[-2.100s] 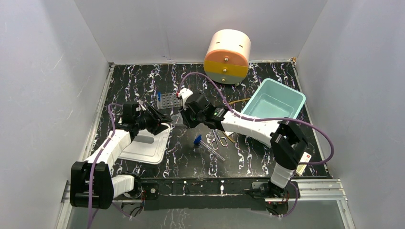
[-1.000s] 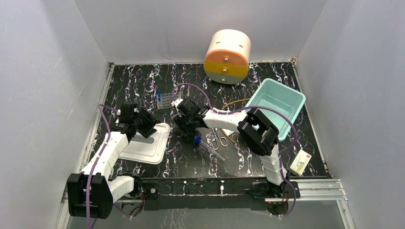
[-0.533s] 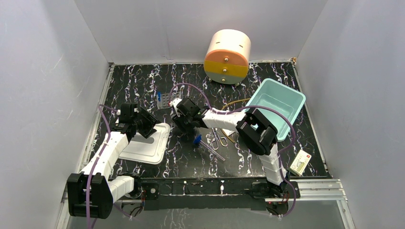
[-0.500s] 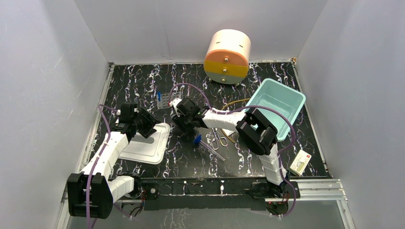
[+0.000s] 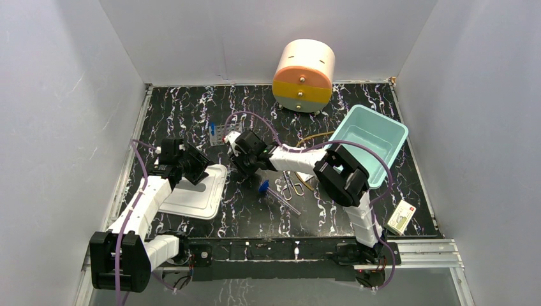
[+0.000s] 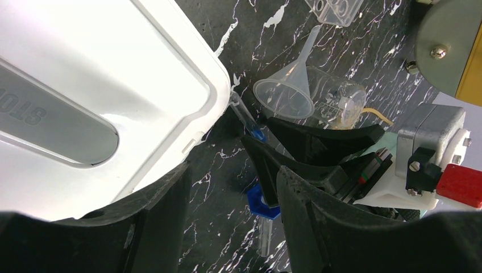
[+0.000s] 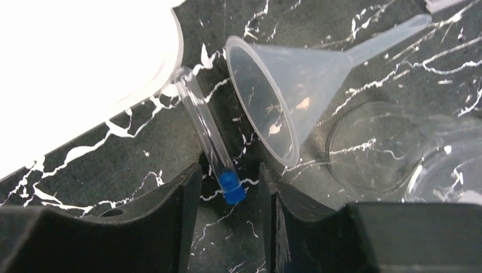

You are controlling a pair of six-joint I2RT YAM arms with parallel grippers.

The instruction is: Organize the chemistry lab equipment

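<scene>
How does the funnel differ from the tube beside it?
The funnel is a cone with a spout; the tube is a slim cylinder. The tube has a blue cap; the funnel none. The tube's cap sits between the right gripper's fingers; the funnel lies outside them. Both are clear.

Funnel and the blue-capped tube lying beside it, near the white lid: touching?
Apart. The right wrist view shows a strip of bare black tabletop between the clear plastic funnel rim and the blue-capped tube along its length.

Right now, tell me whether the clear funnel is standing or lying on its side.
Lying on its side. The clear funnel rests on the tabletop, its wide mouth facing the blue-capped tube, its spout pointing away.
</scene>
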